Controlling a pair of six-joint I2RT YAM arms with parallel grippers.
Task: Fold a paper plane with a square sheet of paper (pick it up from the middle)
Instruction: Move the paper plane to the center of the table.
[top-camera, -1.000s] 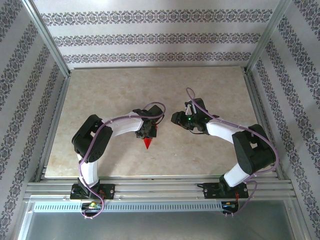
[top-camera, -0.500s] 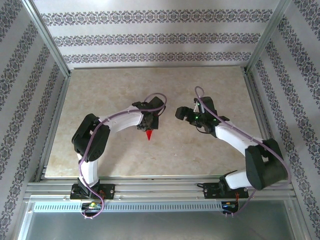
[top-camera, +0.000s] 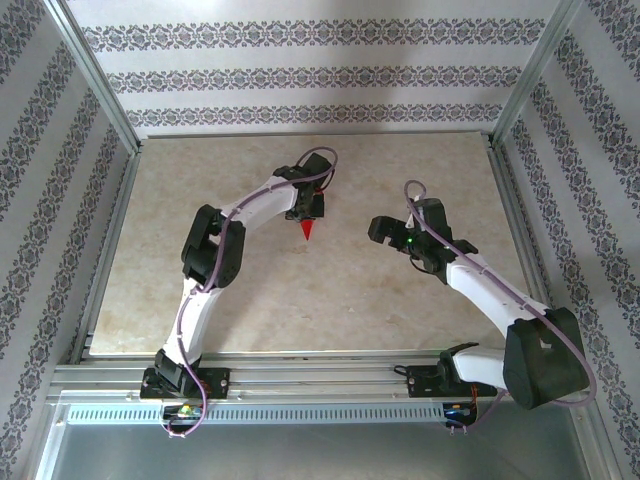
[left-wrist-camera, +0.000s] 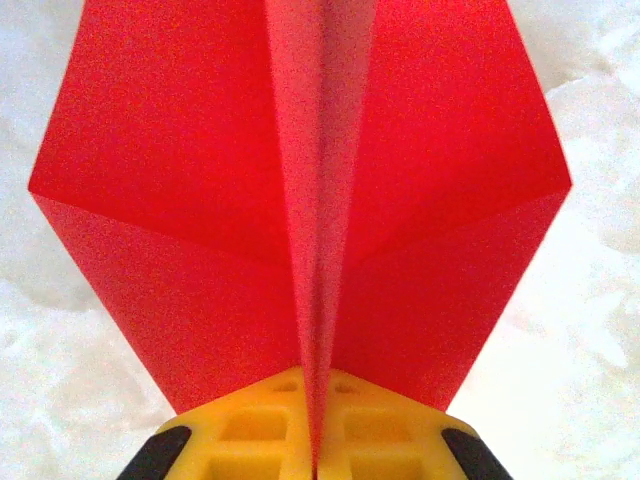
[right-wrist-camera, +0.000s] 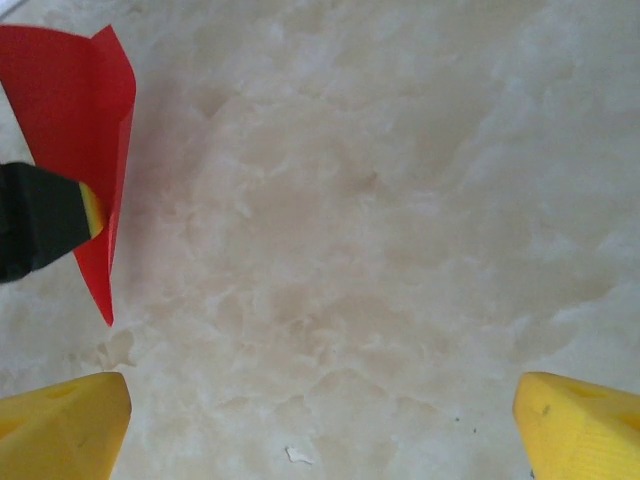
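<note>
marble table (top-camera: 400, 320); plane (top-camera: 308, 229) between left jaws (pinched)

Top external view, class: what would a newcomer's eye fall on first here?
The bright red paper plane, pinched in the shut left gripper over the middle of the pale marbled table, its point toward the near edge. To its right, the right gripper stands wide open, holding nothing.

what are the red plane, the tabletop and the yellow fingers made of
The paper plane: thin matte red paper, by its sharp creases and layered folds. The table: looks like pale marbled stone or a printed laminate, by its cloudy veining; cannot tell which. The left fingers: yellow, moulded with recesses, probably plastic.
</note>
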